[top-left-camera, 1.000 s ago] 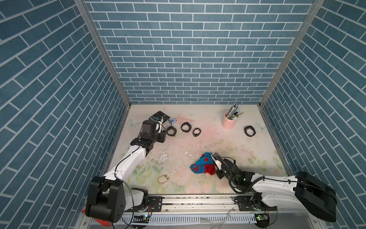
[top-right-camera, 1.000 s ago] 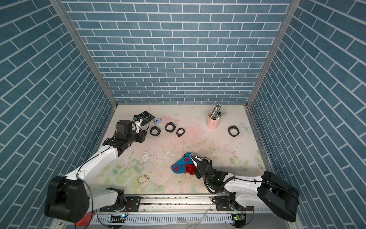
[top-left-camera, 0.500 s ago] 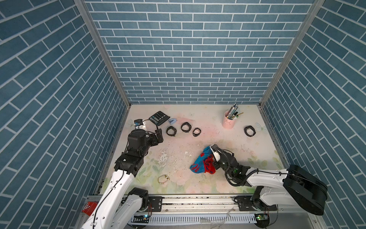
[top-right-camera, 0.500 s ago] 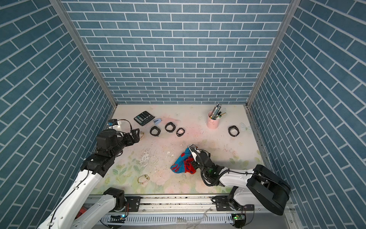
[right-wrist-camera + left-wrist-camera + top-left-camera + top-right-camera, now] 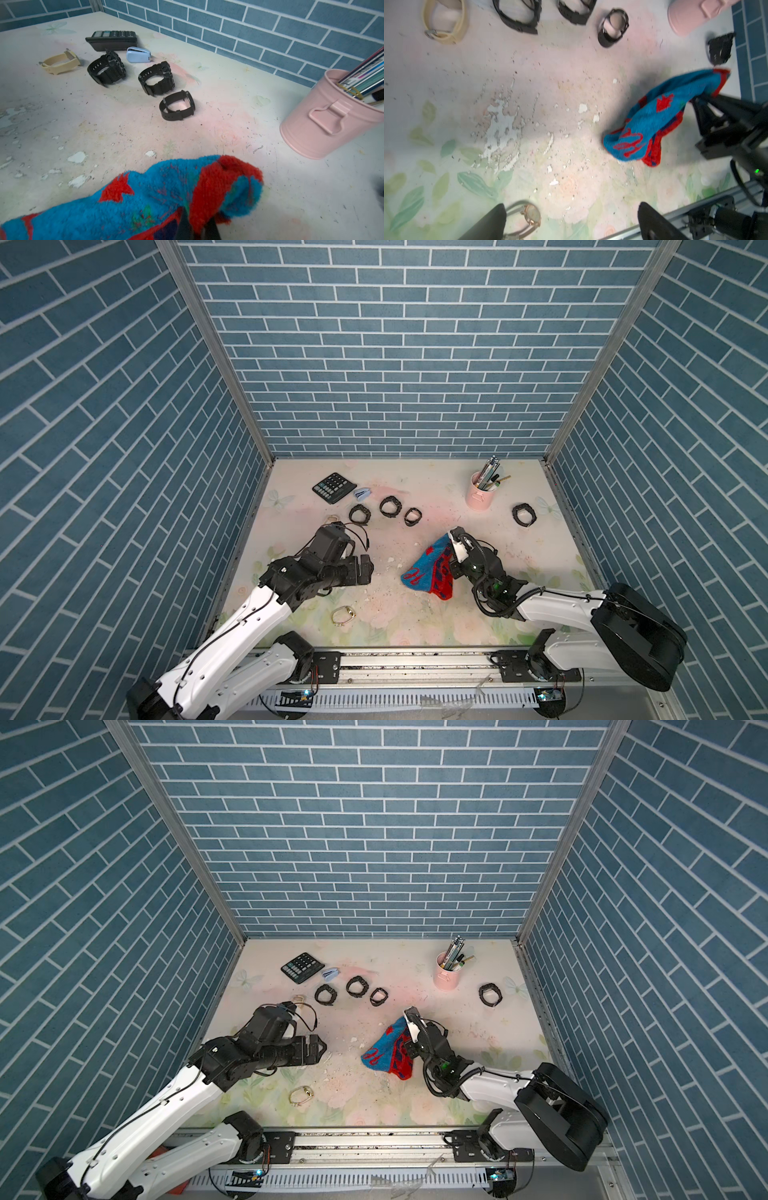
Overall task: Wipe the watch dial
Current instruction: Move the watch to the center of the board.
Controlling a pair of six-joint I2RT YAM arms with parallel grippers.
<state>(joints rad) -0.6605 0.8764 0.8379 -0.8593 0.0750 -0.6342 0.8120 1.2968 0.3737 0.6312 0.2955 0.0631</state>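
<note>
Lying along the back half of the table point(image 5: 415, 626) are a beige watch point(image 5: 60, 69), a chunky black watch point(image 5: 115, 66), a second chunky black watch point(image 5: 166, 72) and a slim black watch point(image 5: 176, 116), set in a loose row. All four rest on their straps, apart from one another. A fourth black watch point(image 5: 720, 49) sits alone toward the right wall, and a gold watch point(image 5: 532, 216) lies near the front edge. The blue and red cloth point(image 5: 428, 572) hangs at mid-table, well apart from every watch. Its upper corner is pinched in the closed right gripper point(image 5: 454, 540), and its lower end droops to the table; whether it touches there cannot be told. The left gripper point(image 5: 366, 570) hovers front-left, pointing toward the cloth, its jaws spread wide with nothing between them. The gold watch lies just in front of it. In the left wrist view one dark finger point(image 5: 488, 224) overlaps that watch's strap. Behind the row are a black calculator point(image 5: 334, 487) and a small pale blue stapler point(image 5: 362, 493). A pink cup point(image 5: 480, 497) of pens stands at the back right. The table's floral surface is flaked and scuffed near the middle.
</note>
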